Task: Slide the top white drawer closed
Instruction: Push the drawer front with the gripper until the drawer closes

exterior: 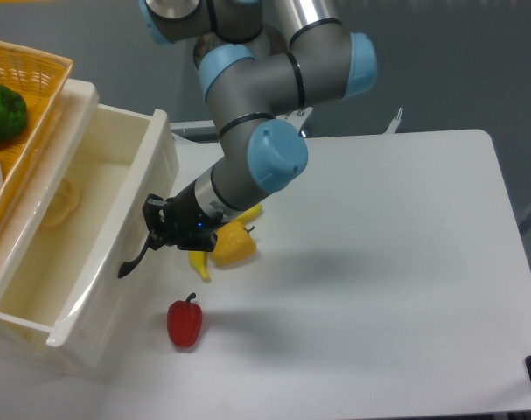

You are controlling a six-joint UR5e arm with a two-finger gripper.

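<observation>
1. While the top white drawer (81, 254) projects from the cabinet at the left of the scene, its interior lies exposed, so the closing is judged only partly done; a good share of travel toward the left remains.
2. A pale round food item (62, 201) rests inside the drawer, half hidden under the cabinet's upper edge.
3. The gripper (157, 229) sits against the drawer front at the curved black handle (136, 254). Its fingers are dark and bunched, so whether they stand apart or together cannot be told; nothing appears to be carried.
4. On the tabletop (379, 262), a yellow pepper (230, 245) lies just right of the gripper and a red pepper (185, 322) nearer the camera, both clear of the drawer front.
5. A wicker basket (29, 79) with a green pepper (3, 111) sits atop the cabinet.
</observation>
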